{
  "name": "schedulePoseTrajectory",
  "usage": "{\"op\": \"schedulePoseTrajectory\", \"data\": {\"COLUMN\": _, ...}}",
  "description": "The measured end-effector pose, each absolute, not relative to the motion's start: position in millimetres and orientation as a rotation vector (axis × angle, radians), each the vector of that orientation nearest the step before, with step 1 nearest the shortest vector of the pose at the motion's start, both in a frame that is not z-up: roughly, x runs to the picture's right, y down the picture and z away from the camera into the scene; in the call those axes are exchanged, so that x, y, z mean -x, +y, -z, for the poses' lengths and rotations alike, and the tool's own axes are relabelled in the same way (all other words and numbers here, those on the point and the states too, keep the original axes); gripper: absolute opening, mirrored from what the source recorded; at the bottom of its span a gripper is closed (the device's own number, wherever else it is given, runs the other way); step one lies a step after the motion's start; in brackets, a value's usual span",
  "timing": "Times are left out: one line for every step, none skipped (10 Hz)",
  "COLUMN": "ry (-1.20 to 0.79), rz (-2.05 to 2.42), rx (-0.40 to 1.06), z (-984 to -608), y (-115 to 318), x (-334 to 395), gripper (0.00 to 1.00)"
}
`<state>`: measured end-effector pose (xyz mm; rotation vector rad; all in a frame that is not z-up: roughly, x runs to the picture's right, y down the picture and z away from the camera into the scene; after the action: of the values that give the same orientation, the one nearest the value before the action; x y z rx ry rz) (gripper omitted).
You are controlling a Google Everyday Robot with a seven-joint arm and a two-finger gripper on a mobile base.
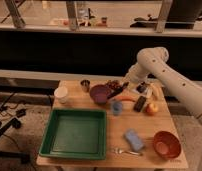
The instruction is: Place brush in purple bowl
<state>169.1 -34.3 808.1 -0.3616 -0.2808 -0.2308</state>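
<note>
The purple bowl (99, 94) stands at the back middle of the wooden table (149, 127). My gripper (122, 87) reaches in from the right, just right of the bowl's rim. It is shut on the brush (115, 92), a slender black stick that slants down to the left, with its lower end over the bowl's right edge. The brush is off the table.
A green tray (74, 132) fills the front left. A white cup (60, 94) and a metal cup (85, 85) stand at the back left. A small blue cup (117, 107), a black block (140, 103), a peach-coloured fruit (152, 108), a blue sponge (133, 139), a silver fork (123, 150) and an orange-red bowl (166, 144) lie to the right.
</note>
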Motion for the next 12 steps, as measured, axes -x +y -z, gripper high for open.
{"op": "schedulePoseTrajectory", "data": {"ry": -0.290, "rz": 0.261, "rx": 0.361, "z": -812.1, "y": -36.4, "x": -155.9, "gripper": 0.16}}
{"op": "schedulePoseTrajectory", "data": {"ry": -0.297, "rz": 0.280, "rx": 0.362, "z": -815.5, "y": -37.6, "x": -143.7, "gripper": 0.16}}
{"op": "schedulePoseTrajectory", "data": {"ry": -0.310, "rz": 0.305, "rx": 0.364, "z": -821.0, "y": -39.7, "x": -125.9, "gripper": 0.16}}
{"op": "schedulePoseTrajectory", "data": {"ry": -0.328, "rz": 0.327, "rx": 0.365, "z": -828.0, "y": -44.2, "x": -109.1, "gripper": 0.16}}
{"op": "schedulePoseTrajectory", "data": {"ry": -0.349, "rz": 0.339, "rx": 0.364, "z": -837.0, "y": -51.0, "x": -99.9, "gripper": 0.16}}
{"op": "schedulePoseTrajectory", "data": {"ry": -0.363, "rz": 0.342, "rx": 0.366, "z": -842.7, "y": -54.9, "x": -96.0, "gripper": 0.16}}
{"op": "schedulePoseTrajectory", "data": {"ry": -0.383, "rz": 0.346, "rx": 0.368, "z": -850.2, "y": -58.3, "x": -89.9, "gripper": 0.16}}
{"op": "schedulePoseTrajectory", "data": {"ry": -0.394, "rz": 0.350, "rx": 0.373, "z": -855.8, "y": -58.6, "x": -86.7, "gripper": 0.16}}
{"op": "schedulePoseTrajectory", "data": {"ry": -0.407, "rz": 0.353, "rx": 0.378, "z": -862.4, "y": -58.9, "x": -81.9, "gripper": 0.16}}
{"op": "schedulePoseTrajectory", "data": {"ry": -0.420, "rz": 0.360, "rx": 0.383, "z": -867.6, "y": -57.4, "x": -77.2, "gripper": 0.16}}
{"op": "schedulePoseTrajectory", "data": {"ry": -0.429, "rz": 0.372, "rx": 0.391, "z": -873.3, "y": -54.3, "x": -72.1, "gripper": 0.16}}
{"op": "schedulePoseTrajectory", "data": {"ry": -0.434, "rz": 0.383, "rx": 0.396, "z": -874.8, "y": -52.6, "x": -68.2, "gripper": 0.16}}
